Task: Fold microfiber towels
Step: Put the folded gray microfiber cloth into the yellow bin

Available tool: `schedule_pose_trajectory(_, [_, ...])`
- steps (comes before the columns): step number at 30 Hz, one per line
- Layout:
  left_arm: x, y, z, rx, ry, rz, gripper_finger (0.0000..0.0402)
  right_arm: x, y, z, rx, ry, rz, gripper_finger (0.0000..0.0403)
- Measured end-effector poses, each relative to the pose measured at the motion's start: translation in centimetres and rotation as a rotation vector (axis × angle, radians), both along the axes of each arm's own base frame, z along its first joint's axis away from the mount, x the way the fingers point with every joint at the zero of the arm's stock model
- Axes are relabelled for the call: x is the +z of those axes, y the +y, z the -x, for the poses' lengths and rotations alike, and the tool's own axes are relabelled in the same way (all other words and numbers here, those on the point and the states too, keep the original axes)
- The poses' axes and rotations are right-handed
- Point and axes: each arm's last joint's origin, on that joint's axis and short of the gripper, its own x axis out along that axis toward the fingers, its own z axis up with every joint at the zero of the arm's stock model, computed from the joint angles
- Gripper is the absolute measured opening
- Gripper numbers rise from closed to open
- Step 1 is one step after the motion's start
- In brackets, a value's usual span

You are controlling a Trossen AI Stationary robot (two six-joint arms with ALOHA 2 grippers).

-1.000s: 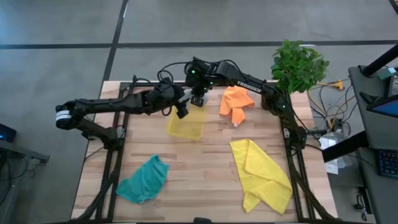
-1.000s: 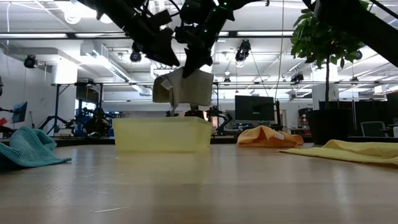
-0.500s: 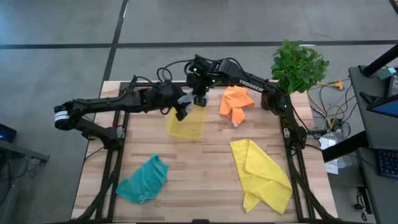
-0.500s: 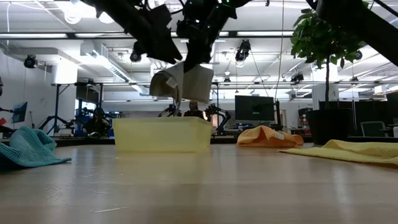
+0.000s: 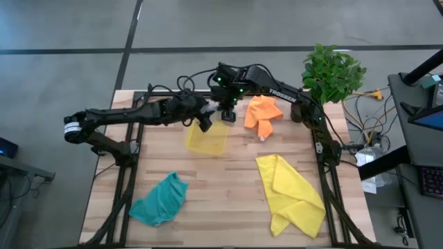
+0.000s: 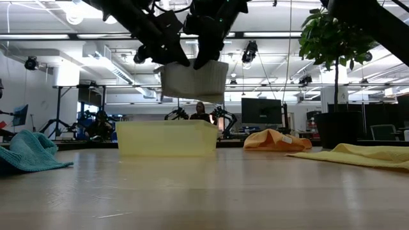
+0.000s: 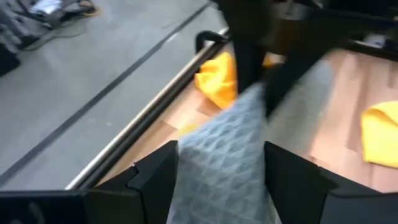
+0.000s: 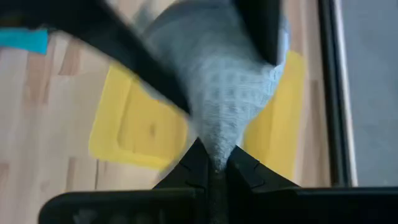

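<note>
— Now the grey towel [image 6: 193, 81] hangs stretched flat above the yellow tray [image 6: 167, 138], not bunched as before.

— Who holds it?

— Right gripper [image 8: 214, 163] pinches one edge; left gripper [image 7: 217, 180] straddles the other, fingers spread wide.

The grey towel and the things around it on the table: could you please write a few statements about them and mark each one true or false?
1. The grey towel hangs in the air above the yellow tray. True.
2. The right end effector is shut on the grey towel. True.
3. The teal towel lies inside the tray. False: it lies on the table, well apart from the tray.
4. The left end effector is clamped shut. False: its fingers stand wide, with grey cloth between them.
5. The orange towel lies on the table beside the tray. True.
</note>
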Motion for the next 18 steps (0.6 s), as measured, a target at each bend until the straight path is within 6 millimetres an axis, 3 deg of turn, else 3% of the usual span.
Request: schedule_pose_trajectory(18, [-1.4, -0.5, 0.7, -0.145, 0.192, -0.014, 0.0211, 0.5, 1.9, 0.2, 0.179, 0.004, -0.002, 0.0015])
